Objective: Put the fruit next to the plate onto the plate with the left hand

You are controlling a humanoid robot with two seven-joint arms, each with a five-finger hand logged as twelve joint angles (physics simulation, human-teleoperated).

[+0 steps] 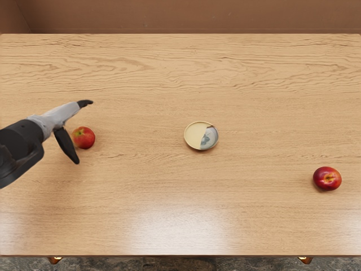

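Leftward, the left hand (60, 122), fingers spread, flanks an apple (83, 137) on the pale wood-grain table (180, 73), brown wall (186, 14) behind.

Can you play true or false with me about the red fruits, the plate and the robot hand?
1. Two red fruits are on the table. True: the left fruit and the right fruit.
2. The robot hand is holding a fruit. False: the left robot hand is open, fingers spread, right beside the left fruit but not closed round it.
3. One fruit is on the plate. False: the plate has no fruit on it; both fruits lie on the table.
4. The plate sits between the two fruits. True.
5. The robot's arm comes in from the right side of the picture. False: it comes in from the left edge.
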